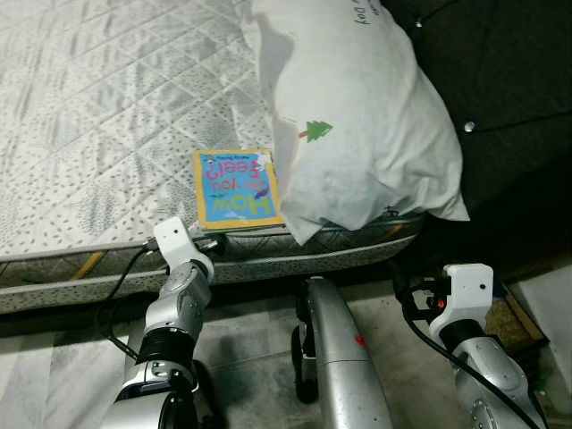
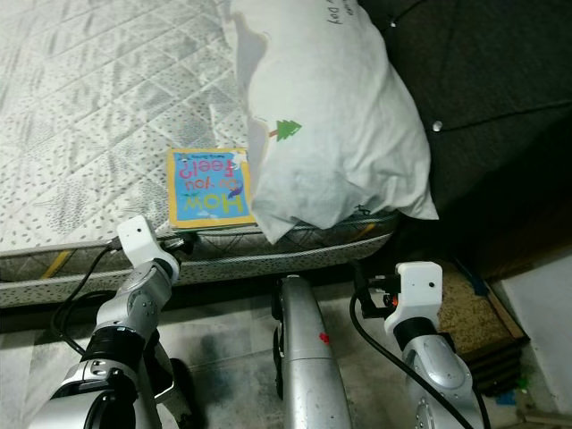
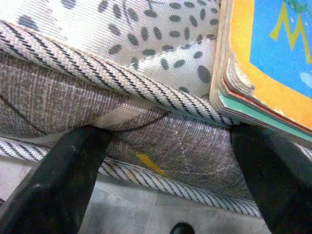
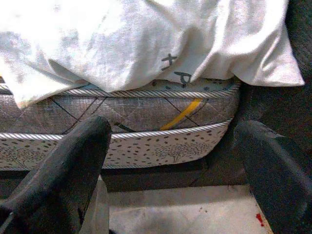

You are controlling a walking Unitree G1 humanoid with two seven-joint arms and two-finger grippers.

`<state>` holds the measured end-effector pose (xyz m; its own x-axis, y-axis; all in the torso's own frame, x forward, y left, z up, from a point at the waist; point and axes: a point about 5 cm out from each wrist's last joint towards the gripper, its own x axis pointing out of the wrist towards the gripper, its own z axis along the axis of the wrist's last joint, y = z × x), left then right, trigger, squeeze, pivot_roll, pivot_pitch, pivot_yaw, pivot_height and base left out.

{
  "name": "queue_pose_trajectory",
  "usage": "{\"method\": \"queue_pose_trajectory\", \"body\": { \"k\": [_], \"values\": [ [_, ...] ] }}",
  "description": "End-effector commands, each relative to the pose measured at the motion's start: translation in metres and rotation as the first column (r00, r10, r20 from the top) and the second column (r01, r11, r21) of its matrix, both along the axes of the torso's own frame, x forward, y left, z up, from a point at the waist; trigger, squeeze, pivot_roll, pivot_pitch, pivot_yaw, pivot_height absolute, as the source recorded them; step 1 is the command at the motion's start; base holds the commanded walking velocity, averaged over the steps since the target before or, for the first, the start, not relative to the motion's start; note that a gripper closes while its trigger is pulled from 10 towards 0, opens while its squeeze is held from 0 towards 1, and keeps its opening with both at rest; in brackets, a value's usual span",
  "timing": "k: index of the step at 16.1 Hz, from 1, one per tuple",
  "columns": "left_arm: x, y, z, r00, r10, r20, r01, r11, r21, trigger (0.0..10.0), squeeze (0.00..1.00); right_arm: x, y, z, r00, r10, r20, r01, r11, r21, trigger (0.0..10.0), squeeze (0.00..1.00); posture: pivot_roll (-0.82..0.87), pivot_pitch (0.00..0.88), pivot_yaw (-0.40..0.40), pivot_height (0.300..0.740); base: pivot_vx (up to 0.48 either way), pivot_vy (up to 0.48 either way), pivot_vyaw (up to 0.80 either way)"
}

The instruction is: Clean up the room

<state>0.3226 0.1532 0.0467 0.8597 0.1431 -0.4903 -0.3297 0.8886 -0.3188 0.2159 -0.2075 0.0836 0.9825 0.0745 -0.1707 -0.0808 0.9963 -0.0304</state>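
Note:
A children's book [image 1: 234, 188] with a yellow border and a blue cover lies flat at the front edge of the patterned mattress [image 1: 98, 116]. Its right side is right beside a big white pillow [image 1: 357, 116] that overhangs the same edge. My left gripper [image 3: 168, 131] is open, held low against the mattress's side just below the corner of the book [image 3: 273, 53]. My left wrist [image 1: 174, 239] sits at the bed edge, left of the book. My right gripper [image 4: 173, 124] is open too, facing the mattress's side under the pillow [image 4: 146, 44], with nothing between its fingers.
A dark padded headboard [image 1: 500, 89] stands to the right of the pillow. Grey floor tiles [image 1: 250, 326] run along the bed's front. A brown mat [image 2: 465, 304] lies on the floor at the right, beside a white object [image 1: 550, 295].

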Motion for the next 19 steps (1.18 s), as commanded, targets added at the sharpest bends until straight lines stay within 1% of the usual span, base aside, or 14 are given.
{"method": "queue_pose_trajectory", "body": {
  "k": [1,4,5,6,9,12,13,14,15,16,17,19],
  "values": [
    [0.013,0.035,0.041,0.970,0.129,0.205,-0.149,0.985,0.085,10.0,0.00,-0.005,-0.007,-0.007,0.999,-0.015,-0.032,0.015,1.000,-0.014,10.0,0.00,-0.17,0.220,-0.093,0.552,0.000,0.000,0.00],
    [0.008,0.039,0.042,0.958,0.186,0.218,-0.214,0.970,0.113,10.0,0.00,-0.005,-0.007,-0.007,0.999,-0.015,-0.033,0.014,1.000,-0.012,10.0,0.00,-0.17,0.217,-0.092,0.552,0.000,0.000,0.00],
    [0.006,0.043,0.045,0.947,0.218,0.237,-0.253,0.959,0.129,10.0,0.00,-0.005,-0.007,-0.007,0.999,-0.015,-0.033,0.014,1.000,-0.011,10.0,0.00,-0.17,0.216,-0.091,0.552,0.000,0.000,0.00],
    [0.005,0.044,0.047,0.942,0.223,0.250,-0.262,0.956,0.135,10.0,0.00,-0.004,-0.007,-0.007,0.999,-0.014,-0.034,0.014,1.000,-0.011,10.0,0.00,-0.17,0.216,-0.091,0.552,0.000,0.000,0.00],
    [0.001,0.039,0.042,0.949,0.220,0.225,-0.255,0.957,0.141,10.0,0.00,-0.004,-0.006,-0.008,0.999,-0.013,-0.037,0.012,1.000,-0.008,10.0,0.00,-0.17,0.215,-0.091,0.552,0.000,0.000,0.00],
    [-0.003,0.015,0.037,0.971,0.103,0.214,-0.139,0.977,0.160,10.0,0.00,-0.004,-0.006,-0.009,0.999,-0.012,-0.037,0.011,1.000,-0.007,10.0,0.00,-0.16,0.212,-0.090,0.552,0.000,0.000,0.00],
    [-0.006,-0.001,0.033,0.980,0.015,0.199,-0.048,0.985,0.163,10.0,0.00,-0.004,-0.006,-0.009,0.999,-0.011,-0.037,0.011,1.000,-0.007,10.0,0.00,-0.16,0.212,-0.090,0.552,0.000,0.000,0.00],
    [-0.013,-0.022,0.028,0.980,-0.078,0.181,0.050,0.986,0.156,10.0,0.00,-0.003,-0.006,-0.009,0.999,-0.009,-0.036,0.009,1.000,-0.007,10.0,0.00,-0.16,0.211,-0.089,0.552,0.000,0.000,0.00],
    [-0.019,-0.035,0.023,0.973,-0.162,0.163,0.133,0.975,0.178,10.0,0.00,-0.003,-0.006,-0.009,0.999,-0.008,-0.037,0.008,1.000,-0.007,10.0,0.00,-0.16,0.209,-0.088,0.552,0.000,0.000,0.00],
    [-0.021,-0.038,0.021,0.972,-0.182,0.151,0.155,0.972,0.176,10.0,0.00,-0.003,-0.006,-0.009,0.999,-0.008,-0.037,0.008,1.000,-0.007,10.0,0.00,-0.16,0.209,-0.088,0.552,0.000,0.000,0.00],
    [-0.029,-0.045,0.011,0.973,-0.212,0.092,0.197,0.968,0.156,10.0,0.00,-0.002,-0.005,-0.010,0.999,-0.007,-0.038,0.007,1.000,-0.007,10.0,0.00,-0.16,0.206,-0.088,0.552,0.000,0.000,0.00],
    [-0.036,-0.049,0.005,0.970,-0.232,0.067,0.221,0.965,0.140,10.0,0.00,-0.002,-0.005,-0.011,0.999,-0.005,-0.040,0.005,1.000,-0.007,10.0,0.00,-0.16,0.204,-0.088,0.552,0.000,0.000,0.00]
  ]
}}
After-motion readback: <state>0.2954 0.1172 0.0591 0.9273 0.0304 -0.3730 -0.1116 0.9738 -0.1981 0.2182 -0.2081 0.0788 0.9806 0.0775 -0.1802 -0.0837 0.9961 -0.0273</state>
